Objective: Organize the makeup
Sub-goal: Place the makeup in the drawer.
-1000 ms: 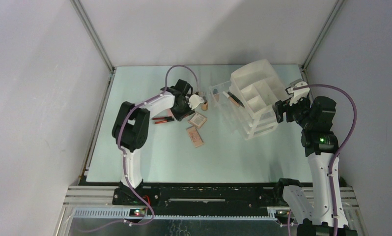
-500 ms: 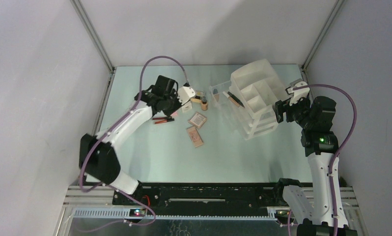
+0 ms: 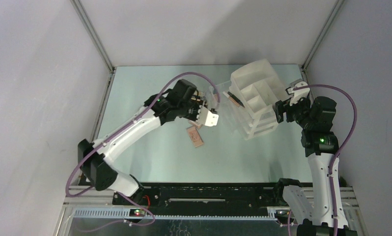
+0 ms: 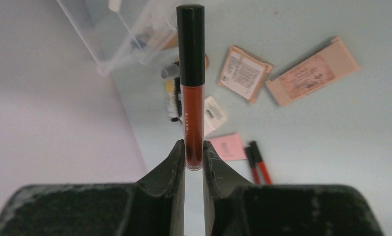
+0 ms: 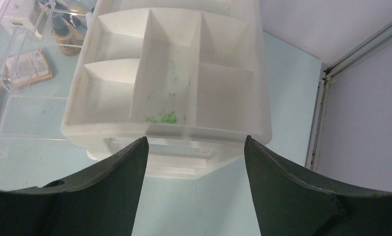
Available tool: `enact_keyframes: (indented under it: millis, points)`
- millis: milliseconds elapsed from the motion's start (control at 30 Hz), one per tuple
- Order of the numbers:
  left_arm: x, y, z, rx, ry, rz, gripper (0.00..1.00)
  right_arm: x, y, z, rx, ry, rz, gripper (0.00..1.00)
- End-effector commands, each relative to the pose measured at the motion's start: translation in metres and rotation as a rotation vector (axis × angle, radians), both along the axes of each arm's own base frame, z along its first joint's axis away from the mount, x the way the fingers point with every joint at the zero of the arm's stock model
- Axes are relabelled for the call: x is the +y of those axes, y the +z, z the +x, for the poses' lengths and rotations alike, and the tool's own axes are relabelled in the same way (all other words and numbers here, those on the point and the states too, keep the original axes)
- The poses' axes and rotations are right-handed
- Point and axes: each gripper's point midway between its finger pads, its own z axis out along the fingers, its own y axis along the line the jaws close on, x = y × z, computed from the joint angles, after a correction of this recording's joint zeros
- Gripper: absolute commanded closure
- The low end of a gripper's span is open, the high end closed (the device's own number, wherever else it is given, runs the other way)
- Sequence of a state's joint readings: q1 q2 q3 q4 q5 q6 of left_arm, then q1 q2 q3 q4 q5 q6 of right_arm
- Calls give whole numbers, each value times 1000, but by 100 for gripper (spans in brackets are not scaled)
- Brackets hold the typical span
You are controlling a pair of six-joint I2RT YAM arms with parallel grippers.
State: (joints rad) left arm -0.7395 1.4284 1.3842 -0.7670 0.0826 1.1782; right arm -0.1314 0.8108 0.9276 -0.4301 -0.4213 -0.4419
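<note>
Left wrist view showed the left tool (image 4: 194, 147) clamped on a red lip tube (image 4: 191, 105), cap toward 12 o'clock; the right tool (image 5: 195, 142) stood wide before the organizer (image 5: 110, 127).

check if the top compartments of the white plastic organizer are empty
Empty, as far as the right wrist view shows: the white plastic organizer's top compartments hold nothing, only a green smear on the middle one's floor.

1 lip gloss tube (image 4: 191, 88). 2 red pencils (image 4: 261, 167). 2 beige palettes: 1 square palette (image 4: 244, 73), 1 long palette (image 4: 312, 71). 1 pink palette (image 4: 228, 146). 1 small white box (image 4: 212, 112). 1 white organizer (image 5: 169, 132), 5 open compartments visible. 1 clear box (image 4: 135, 34). Beige bottles (image 5: 66, 40): count unclear.
</note>
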Motion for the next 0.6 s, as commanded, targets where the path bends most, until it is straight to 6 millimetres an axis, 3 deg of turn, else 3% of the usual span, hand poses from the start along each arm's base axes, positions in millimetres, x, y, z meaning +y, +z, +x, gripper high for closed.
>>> enact_keyframes:
  millis: [0,200,567]
  points:
    - [-34,37,22,-157,-183,86,100,0,7,-1,-35,4,-6,20]
    - [-67,46,42,-247,-272,163,100,0,7,-1,-35,7,-4,20]
    - [-120,37,69,-313,-379,219,96,0,8,-1,-37,6,-8,20]
